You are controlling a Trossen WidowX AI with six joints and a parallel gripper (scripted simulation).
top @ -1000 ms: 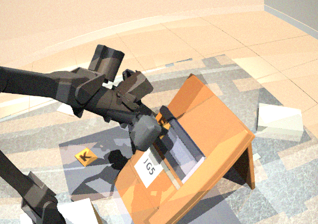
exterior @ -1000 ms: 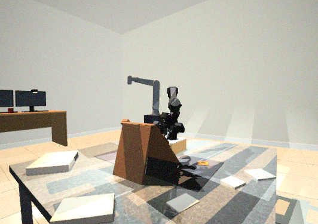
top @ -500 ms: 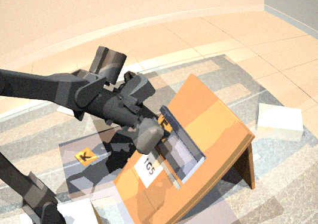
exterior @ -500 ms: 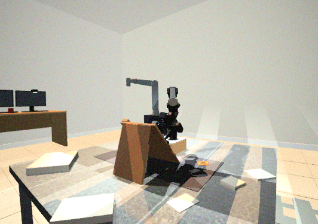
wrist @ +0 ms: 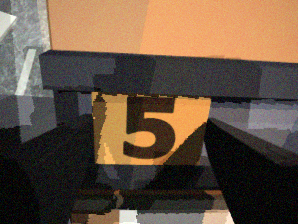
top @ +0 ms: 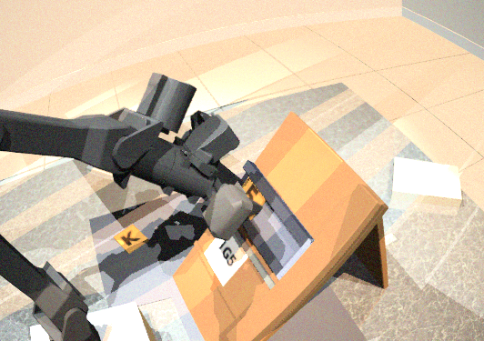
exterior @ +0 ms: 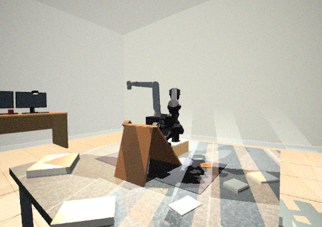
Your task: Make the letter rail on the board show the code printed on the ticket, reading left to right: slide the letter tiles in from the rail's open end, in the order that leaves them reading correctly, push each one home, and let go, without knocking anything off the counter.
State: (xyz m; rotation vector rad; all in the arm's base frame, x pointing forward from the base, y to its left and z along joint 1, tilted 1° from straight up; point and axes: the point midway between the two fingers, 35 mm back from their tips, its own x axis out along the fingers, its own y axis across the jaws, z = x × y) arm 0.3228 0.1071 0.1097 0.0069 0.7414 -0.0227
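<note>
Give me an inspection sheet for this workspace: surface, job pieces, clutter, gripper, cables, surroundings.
Surface: stone-look counter, streaked with light and shadow.
Job's things: tile marked 5 in the rail; K tile off the board; ticket partly covered, "G5" readable.
Clutter: pale slabs around the board.
Gripper: shut on the 5 tile.
Cables: nothing seen.
Surroundings: desk with monitors, bare walls.
</note>
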